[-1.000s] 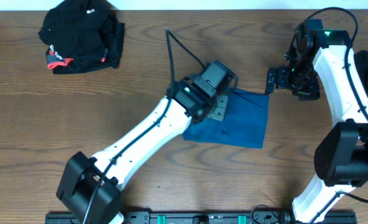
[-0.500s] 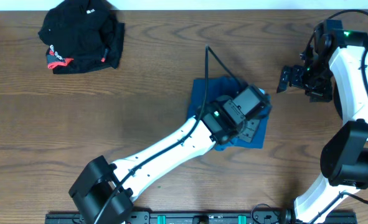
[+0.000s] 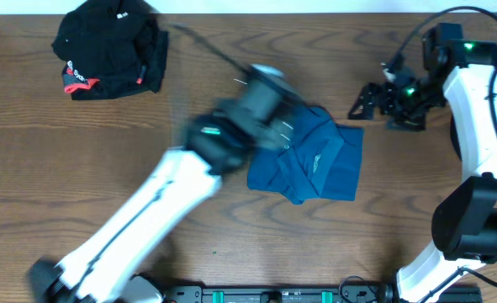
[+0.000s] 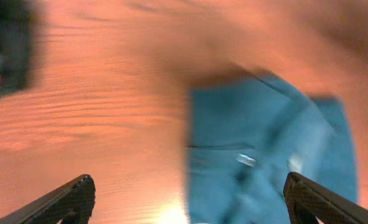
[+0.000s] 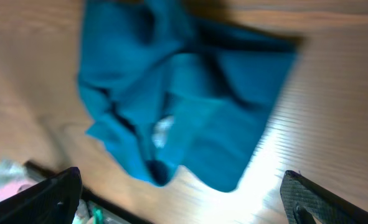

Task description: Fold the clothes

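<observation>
A blue garment (image 3: 315,164) lies in a loose, rumpled fold on the wooden table right of centre. My left gripper (image 3: 283,126) is motion-blurred above its upper left edge. In the left wrist view the left gripper (image 4: 187,186) is open with nothing between its fingers, and the blue garment (image 4: 264,155) lies below it. My right gripper (image 3: 367,101) hovers open just past the cloth's upper right corner. The right wrist view shows the right gripper (image 5: 180,180) open and empty, with the blue garment (image 5: 184,106) lying ahead of it.
A black garment with red trim (image 3: 109,46) sits bunched at the table's back left, and shows as a dark patch, the black garment (image 4: 6,43), in the left wrist view. A black rail (image 3: 273,295) runs along the table's front edge.
My left gripper has opened and let go of the blue garment, then swung back to the left. The cloth now lies folded over itself. The right gripper has shifted slightly left.
</observation>
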{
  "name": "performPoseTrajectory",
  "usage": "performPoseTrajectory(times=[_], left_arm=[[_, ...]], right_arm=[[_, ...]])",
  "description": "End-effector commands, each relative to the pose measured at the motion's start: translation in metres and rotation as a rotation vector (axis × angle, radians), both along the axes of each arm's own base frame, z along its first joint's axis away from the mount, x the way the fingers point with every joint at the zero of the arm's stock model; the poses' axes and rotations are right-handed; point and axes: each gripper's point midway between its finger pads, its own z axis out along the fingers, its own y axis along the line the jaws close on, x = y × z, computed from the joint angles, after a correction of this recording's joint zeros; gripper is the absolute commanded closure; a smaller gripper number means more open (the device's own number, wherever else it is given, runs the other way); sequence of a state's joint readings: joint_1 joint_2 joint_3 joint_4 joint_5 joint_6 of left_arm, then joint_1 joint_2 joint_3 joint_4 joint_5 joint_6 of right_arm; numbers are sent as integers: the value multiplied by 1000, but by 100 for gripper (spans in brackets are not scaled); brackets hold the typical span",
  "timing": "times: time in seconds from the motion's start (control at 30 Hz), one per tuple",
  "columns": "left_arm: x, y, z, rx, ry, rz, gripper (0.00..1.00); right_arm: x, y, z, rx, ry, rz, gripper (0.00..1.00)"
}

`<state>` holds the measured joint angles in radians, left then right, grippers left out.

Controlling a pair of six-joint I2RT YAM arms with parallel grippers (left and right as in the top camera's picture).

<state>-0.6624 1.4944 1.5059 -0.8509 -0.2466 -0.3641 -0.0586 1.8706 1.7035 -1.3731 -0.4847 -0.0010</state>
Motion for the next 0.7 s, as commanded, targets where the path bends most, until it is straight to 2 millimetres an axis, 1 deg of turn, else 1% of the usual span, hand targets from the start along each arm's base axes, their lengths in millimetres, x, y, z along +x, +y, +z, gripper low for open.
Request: performPoseTrajectory(times=[0.0, 0.07, 0.13, 0.2, 0.3, 0.4, 0.53, 0.67], left_arm=[[10, 59, 17, 18, -22, 169, 3], [9, 83, 11, 41, 18, 224, 2], [5, 96, 3, 42, 70, 249, 2], [2, 100, -3, 23, 113, 251, 2], [1, 102, -6, 26, 123, 250, 2], [1, 102, -6, 28, 123, 247, 2], [1, 102, -6, 28, 122, 247, 2], [2, 101, -6, 26, 120, 247, 1]], right_arm=[[-10, 38, 5, 107, 9, 51, 1], [-15, 47, -12, 83, 60, 10, 1], [-17, 46, -33, 21, 105, -62, 1], [-19, 49, -55, 4, 141, -132, 1], [-23, 58, -75, 49, 163, -165, 1], [-31, 57, -100, 49, 184, -201, 1], [-39, 56, -114, 59, 199, -209, 1], [-43, 63, -118, 103, 205, -200, 1]])
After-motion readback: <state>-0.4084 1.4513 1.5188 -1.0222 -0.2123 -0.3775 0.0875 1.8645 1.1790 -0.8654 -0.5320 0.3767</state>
